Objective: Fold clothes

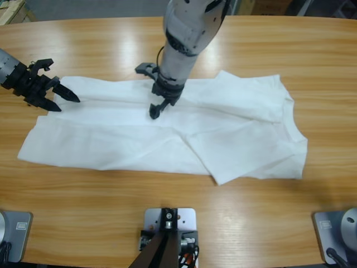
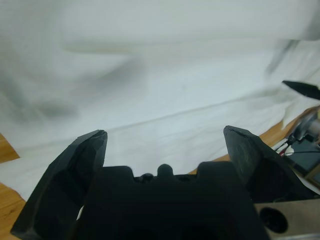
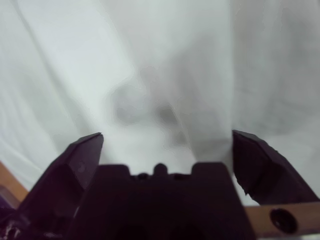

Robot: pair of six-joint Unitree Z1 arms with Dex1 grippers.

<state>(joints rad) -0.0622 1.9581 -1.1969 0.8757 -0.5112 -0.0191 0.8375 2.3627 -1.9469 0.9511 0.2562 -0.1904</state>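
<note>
The white T-shirt lies partly folded across the middle of the wooden table. Both grippers have their jaws spread and hold nothing: one over the shirt's middle, the other at its left edge.

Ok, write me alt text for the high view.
A white T-shirt lies rumpled lengthwise on a wooden table. The open right gripper points down at its middle; the open left gripper sits at its upper left corner.
</note>
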